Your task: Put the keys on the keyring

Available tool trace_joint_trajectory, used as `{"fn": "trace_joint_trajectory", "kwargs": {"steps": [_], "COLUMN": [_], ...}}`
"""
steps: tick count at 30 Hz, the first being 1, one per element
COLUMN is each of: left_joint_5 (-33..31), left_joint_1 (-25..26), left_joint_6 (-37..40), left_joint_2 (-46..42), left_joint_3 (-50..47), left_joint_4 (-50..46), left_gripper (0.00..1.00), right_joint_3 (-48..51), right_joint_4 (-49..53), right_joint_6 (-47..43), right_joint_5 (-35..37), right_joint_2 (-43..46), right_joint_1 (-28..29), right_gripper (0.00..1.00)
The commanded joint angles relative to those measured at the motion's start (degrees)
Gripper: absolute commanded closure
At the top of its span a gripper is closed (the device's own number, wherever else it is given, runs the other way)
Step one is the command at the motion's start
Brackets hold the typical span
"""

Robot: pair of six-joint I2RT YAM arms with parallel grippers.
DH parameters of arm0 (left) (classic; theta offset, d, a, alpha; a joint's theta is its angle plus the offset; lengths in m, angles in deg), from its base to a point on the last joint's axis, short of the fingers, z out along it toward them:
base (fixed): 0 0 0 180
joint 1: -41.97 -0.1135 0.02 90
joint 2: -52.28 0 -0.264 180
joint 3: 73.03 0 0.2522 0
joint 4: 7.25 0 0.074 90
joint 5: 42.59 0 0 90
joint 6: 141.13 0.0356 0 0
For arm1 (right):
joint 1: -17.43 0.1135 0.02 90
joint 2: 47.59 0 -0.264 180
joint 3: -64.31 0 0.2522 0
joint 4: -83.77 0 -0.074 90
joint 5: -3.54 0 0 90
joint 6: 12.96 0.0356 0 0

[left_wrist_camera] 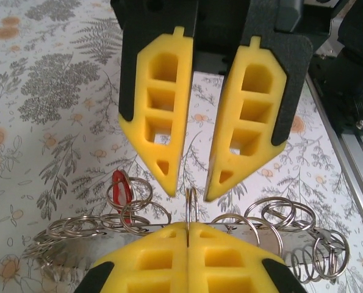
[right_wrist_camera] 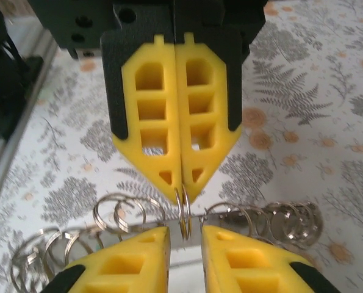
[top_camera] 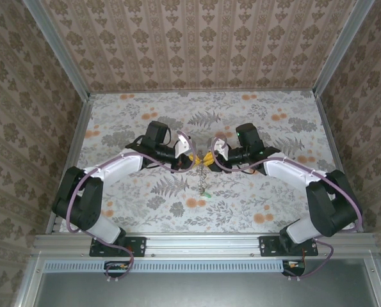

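My left gripper is shut on a thin metal keyring, which stands edge-on above its yellow fingertips. My right gripper faces it tip to tip. It is open, and its jaws stand either side of the same keyring without touching it. The keyring is one of several rings strung along a flat metal strip. A red key hangs in the rings to the left. In the top view both grippers meet mid-table, with a chain of rings and a green key trailing toward me.
Loose rings bunch at both ends of the strip. The table has a floral cloth and is walled by patterned panels. An aluminium rail runs along the near edge by the arm bases.
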Motion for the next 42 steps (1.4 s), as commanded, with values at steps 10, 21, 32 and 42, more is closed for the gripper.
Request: {"fn": "trace_joint_trajectory", "kwargs": {"steps": [10,21,32,42], "left_joint_5": [-1.7,-1.7,-1.2,-1.0], "left_joint_1": [1.0,1.3,1.4,0.2], "left_joint_6": [6.8,7.2,7.1,5.2], "left_joint_2": [-1.9,-2.3,-2.6,-4.0], "left_joint_3": [6.2,7.7,8.1,4.6], "left_joint_4": [-10.5,-12.4,-12.8,-7.8], "left_gripper": [1.0,1.0,1.0,0.9], "right_joint_3": [-1.0,-0.9,-1.4,1.5], "right_joint_4": [1.9,-2.0,-0.8,-8.4], "right_joint_6": [-5.4,-4.9,-5.8,-1.0], "right_joint_5": [8.2,9.6,9.9,7.2], "right_joint_2": [4.2,3.1,2.0,2.4], "right_joint_1": [3.0,4.5,4.8,3.4], "right_gripper": [0.77,0.79,0.85,1.0]}}
